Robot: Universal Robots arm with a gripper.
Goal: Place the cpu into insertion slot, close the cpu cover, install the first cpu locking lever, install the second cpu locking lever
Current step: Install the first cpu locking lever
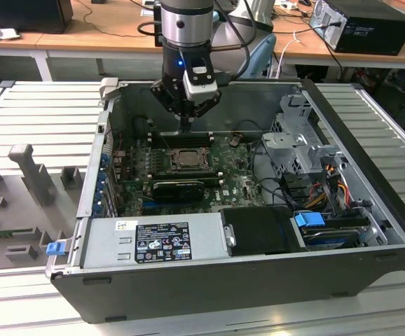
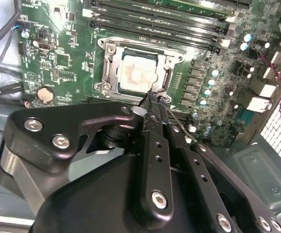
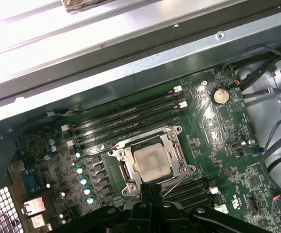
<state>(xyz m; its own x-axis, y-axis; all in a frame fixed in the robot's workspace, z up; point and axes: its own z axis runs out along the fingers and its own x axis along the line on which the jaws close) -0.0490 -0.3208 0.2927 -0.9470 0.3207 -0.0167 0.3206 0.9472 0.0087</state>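
The cpu (image 3: 151,162) is a silver square lying flat in the insertion slot (image 2: 164,80), on the green board inside the open computer case. The cpu cover (image 3: 178,156), a silvery frame, lies down flat around the chip (image 2: 136,74). A thin wire lever (image 3: 175,183) slants up from the socket's edge beside my fingertips; another runs along the opposite side (image 3: 131,142). My gripper (image 2: 155,98) hangs just above that socket edge, its two black fingers pressed together and shut. In the exterior view the gripper (image 1: 186,128) points straight down, just behind the socket (image 1: 186,159).
Long memory slots (image 3: 126,119) flank the socket. A black card (image 1: 185,187) lies in front of it, with the grey power supply box (image 1: 153,241) nearer still. The drive cage (image 1: 297,140) and loose cables (image 1: 314,189) are at the exterior view's right. Case walls enclose the board.
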